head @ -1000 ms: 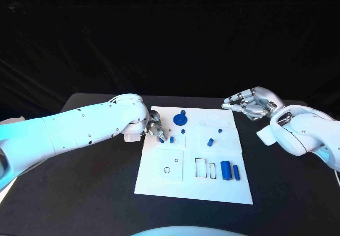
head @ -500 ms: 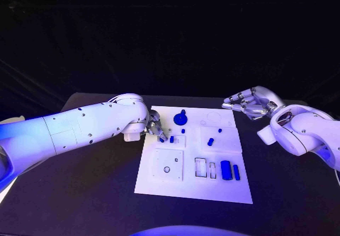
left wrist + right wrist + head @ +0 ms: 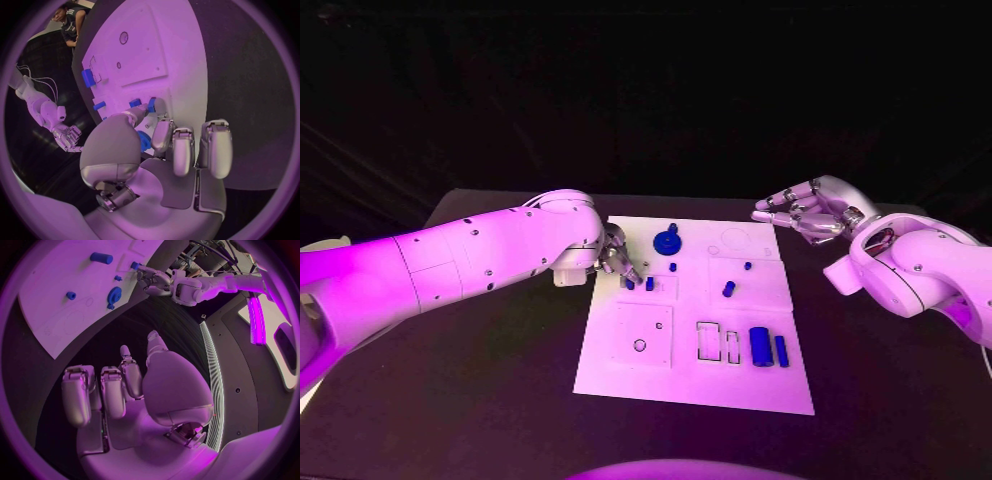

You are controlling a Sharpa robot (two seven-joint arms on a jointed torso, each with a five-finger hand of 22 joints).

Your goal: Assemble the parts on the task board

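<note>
The white task board (image 3: 689,375) lies in the middle of the black table (image 3: 473,390), and all places here are given from it. On its near half, toward the robot's right, a fat blue cylinder (image 3: 760,346) lies beside a thinner blue bar (image 3: 780,350), with two narrow outlined slots (image 3: 708,341) just beside them toward the board's middle and a small dark ring (image 3: 639,345) on the square plate at the robot's left. Farther in, near the board's middle, a short blue peg (image 3: 728,288) lies tilted, with a tiny blue piece (image 3: 747,266) just beyond it. At the board's left edge the left hand (image 3: 615,262) reaches over the board, fingers curled down around a small blue part (image 3: 144,141); the wrist view shows that part between thumb and fingers, so the hand appears to be pinching it, with another small blue peg (image 3: 649,283) standing just beside the fingertips. Toward the far edge sits a round blue gear (image 3: 666,240). Off the board's far right corner, the right hand (image 3: 802,212) hovers above the table holding nothing, fingers loosely bent and apart
</note>
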